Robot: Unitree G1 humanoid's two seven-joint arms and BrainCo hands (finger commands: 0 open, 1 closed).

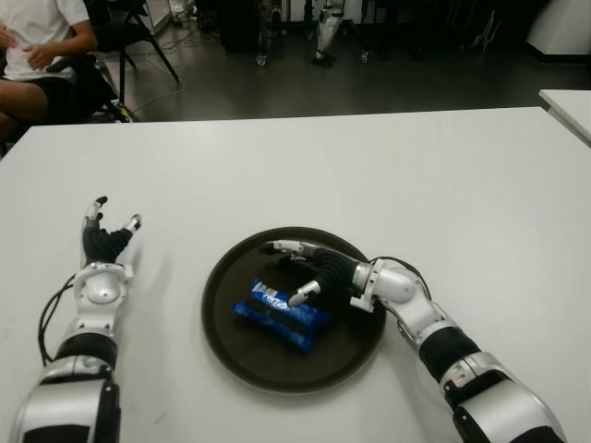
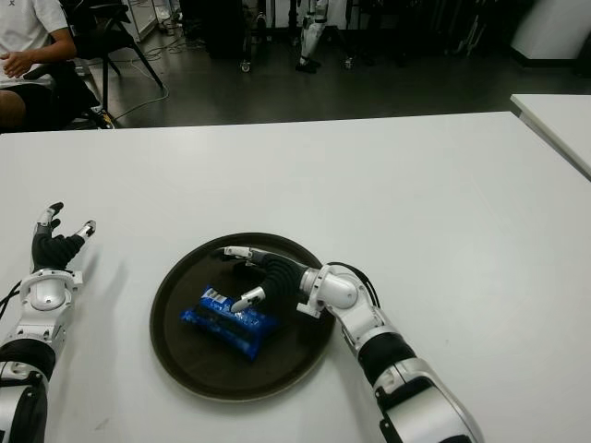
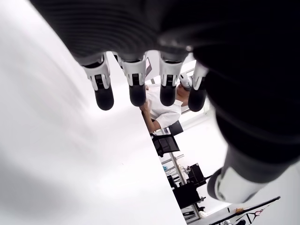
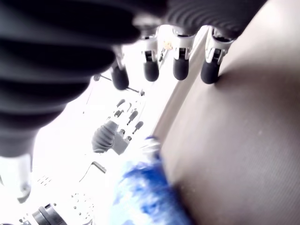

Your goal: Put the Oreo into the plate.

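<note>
- Blue Oreo pack [image 1: 280,316] lies inside the dark round plate [image 1: 231,346], lower centre of frame.
- Right hand [image 1: 309,270] over the plate's upper right, fingers spread, holding nothing; thumb tip beside the pack.
- Left hand [image 1: 104,242] lower left, fingers apart.

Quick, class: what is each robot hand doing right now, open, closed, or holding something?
Left hand: open, fingers spread, holding nothing, left of the plate.
Right hand: open over the plate, beside the Oreo pack, not gripping it.

Table [image 1: 443,175] viewed from head, down toward 12 o'clock; both eyes share tray [image 2: 185,369]. Wrist cameras set close behind fingers.
</note>
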